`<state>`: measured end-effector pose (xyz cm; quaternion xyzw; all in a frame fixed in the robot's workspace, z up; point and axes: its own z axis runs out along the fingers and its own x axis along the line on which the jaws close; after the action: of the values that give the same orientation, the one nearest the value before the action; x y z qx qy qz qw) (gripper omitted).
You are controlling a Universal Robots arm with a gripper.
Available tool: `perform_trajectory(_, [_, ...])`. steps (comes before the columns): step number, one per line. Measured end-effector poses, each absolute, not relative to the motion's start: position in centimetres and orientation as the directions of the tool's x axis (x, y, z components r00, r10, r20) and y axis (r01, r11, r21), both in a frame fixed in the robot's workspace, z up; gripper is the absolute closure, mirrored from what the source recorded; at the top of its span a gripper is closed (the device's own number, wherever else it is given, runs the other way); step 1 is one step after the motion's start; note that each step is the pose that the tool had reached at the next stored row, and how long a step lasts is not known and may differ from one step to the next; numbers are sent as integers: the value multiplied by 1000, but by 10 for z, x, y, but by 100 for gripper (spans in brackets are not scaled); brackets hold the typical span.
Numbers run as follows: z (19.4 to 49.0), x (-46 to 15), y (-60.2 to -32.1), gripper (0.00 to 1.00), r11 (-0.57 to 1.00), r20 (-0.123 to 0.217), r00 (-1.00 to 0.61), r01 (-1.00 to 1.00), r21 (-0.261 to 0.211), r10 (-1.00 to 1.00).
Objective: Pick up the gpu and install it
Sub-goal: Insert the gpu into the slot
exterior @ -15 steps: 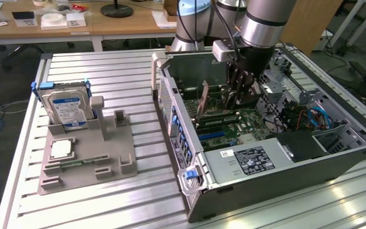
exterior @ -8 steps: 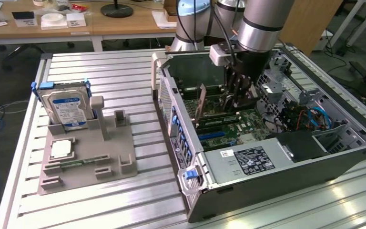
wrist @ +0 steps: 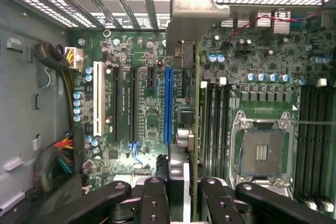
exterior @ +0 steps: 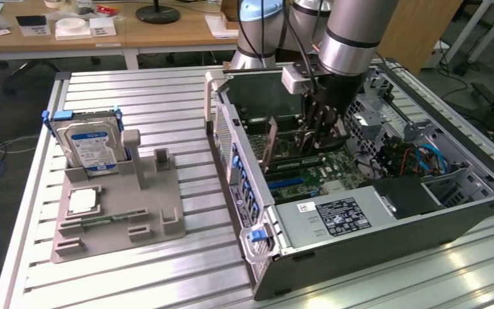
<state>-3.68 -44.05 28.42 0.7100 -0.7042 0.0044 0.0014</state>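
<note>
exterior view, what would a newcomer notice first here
The arm reaches into the open case at the exterior view's right, its tool gripping the gpu upright over the motherboard. At the exterior view's left, a hard drive stands in a grey holder.

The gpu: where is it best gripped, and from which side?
Probably its upper long edge, from above, the hand pinching the two flat faces. The gpu stands on edge over the motherboard with its bracket at one end, so that edge is the free one.
</note>
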Motion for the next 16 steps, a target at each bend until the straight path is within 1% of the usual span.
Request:
perform_trajectory(3, [281,-41,-441,72,-10,8,9,-1000,-5,-1000])
perform_trajectory(8, [277,-42,-441,72,-12,8,12,-1000,-21,-1000])
perform_trajectory(13, [270,-42,-444,72,-12,8,12,-1000,-21,-1000])
perform_trajectory(16, [268,-42,-448,72,-12,-13,12,-1000,-21,-1000])
